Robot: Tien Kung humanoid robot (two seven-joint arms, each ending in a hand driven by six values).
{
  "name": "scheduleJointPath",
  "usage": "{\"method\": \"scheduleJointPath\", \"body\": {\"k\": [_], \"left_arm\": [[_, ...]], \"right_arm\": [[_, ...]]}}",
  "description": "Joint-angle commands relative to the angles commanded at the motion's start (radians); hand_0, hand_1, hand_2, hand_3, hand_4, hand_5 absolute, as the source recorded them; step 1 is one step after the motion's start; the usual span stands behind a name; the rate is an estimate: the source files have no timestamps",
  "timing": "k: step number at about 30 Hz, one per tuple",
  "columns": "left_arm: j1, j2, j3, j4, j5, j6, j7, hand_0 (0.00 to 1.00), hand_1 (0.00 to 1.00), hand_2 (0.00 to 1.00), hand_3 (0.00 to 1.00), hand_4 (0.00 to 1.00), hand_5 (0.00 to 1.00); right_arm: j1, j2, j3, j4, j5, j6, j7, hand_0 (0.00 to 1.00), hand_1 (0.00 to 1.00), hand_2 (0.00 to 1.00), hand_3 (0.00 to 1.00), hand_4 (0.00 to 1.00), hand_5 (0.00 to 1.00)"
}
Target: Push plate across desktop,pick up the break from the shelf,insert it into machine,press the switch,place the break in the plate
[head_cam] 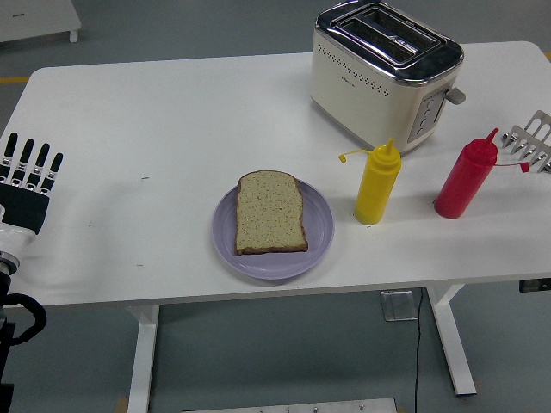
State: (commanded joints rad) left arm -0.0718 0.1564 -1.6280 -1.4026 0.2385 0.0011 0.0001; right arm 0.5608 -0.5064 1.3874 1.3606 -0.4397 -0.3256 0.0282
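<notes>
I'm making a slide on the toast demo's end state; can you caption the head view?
Bread slice lies on the purple plate near two squeeze bottles and the toaster; left hand open at the table edge.

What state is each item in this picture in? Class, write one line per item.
Bread slice: lying flat on the plate.
Purple plate: on the table, holding the bread.
Toaster: upright, both slots empty.
Yellow squeeze bottle: upright, cap off the nozzle.
Red squeeze bottle: upright, cap off the nozzle.
Metal rack: at the right edge, empty.
Left hand: open, holding nothing.
</notes>
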Motion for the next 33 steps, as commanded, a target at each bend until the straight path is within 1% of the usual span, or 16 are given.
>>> {"method": "scheduleJointPath", "body": {"k": [4, 7, 12, 16, 17, 22, 23, 26, 33], "left_arm": [[0.003, 0.001, 0.0, -0.001, 0.0, -0.001, 0.0, 0.817, 0.87, 0.952, 0.838, 0.607, 0.998], [0.004, 0.001, 0.0, -0.001, 0.001, -0.001, 0.0, 0.818, 0.869, 0.952, 0.839, 0.607, 0.998], [0.002, 0.002, -0.002, -0.002, 0.001, -0.003, 0.001, 0.817, 0.87, 0.952, 0.838, 0.606, 0.998], [0.003, 0.003, -0.001, -0.002, 0.001, -0.004, 0.001, 0.817, 0.87, 0.952, 0.838, 0.606, 0.998], [0.003, 0.004, -0.001, -0.002, 0.002, -0.004, 0.001, 0.817, 0.869, 0.951, 0.837, 0.606, 0.998], [0.002, 0.004, 0.0, -0.002, 0.002, -0.004, 0.001, 0.817, 0.869, 0.951, 0.837, 0.606, 0.998], [0.001, 0.005, 0.0, -0.002, 0.002, -0.004, 0.001, 0.817, 0.867, 0.951, 0.837, 0.606, 0.998], [-0.002, 0.005, 0.001, -0.002, 0.002, -0.004, 0.002, 0.817, 0.867, 0.951, 0.837, 0.606, 0.998], [-0.007, 0.005, 0.001, -0.003, 0.002, -0.005, 0.002, 0.817, 0.867, 0.95, 0.836, 0.606, 0.998]], "right_arm": [[-0.078, 0.007, 0.033, 0.003, 0.047, 0.018, 0.033, 0.835, 0.798, 0.802, 0.797, 0.547, 0.51], [-0.108, 0.009, 0.045, 0.007, 0.061, 0.025, 0.042, 0.834, 0.797, 0.796, 0.794, 0.545, 0.517], [-0.215, 0.035, 0.11, 0.031, 0.118, 0.076, 0.082, 0.831, 0.792, 0.79, 0.787, 0.538, 0.522], [-0.276, 0.058, 0.151, 0.033, 0.138, 0.109, 0.099, 0.831, 0.792, 0.79, 0.787, 0.538, 0.522], [-0.294, 0.066, 0.163, 0.033, 0.141, 0.118, 0.102, 0.826, 0.79, 0.783, 0.772, 0.53, 0.535], [-0.336, 0.085, 0.198, 0.033, 0.144, 0.144, 0.105, 0.826, 0.79, 0.783, 0.772, 0.53, 0.535], [-0.345, 0.09, 0.206, 0.033, 0.143, 0.15, 0.106, 0.82, 0.783, 0.77, 0.758, 0.524, 0.546], [-0.37, 0.109, 0.232, 0.032, 0.141, 0.167, 0.108, 0.82, 0.783, 0.77, 0.758, 0.524, 0.546], [-0.408, 0.143, 0.283, 0.029, 0.133, 0.186, 0.109, 0.818, 0.779, 0.765, 0.75, 0.523, 0.548]]}}
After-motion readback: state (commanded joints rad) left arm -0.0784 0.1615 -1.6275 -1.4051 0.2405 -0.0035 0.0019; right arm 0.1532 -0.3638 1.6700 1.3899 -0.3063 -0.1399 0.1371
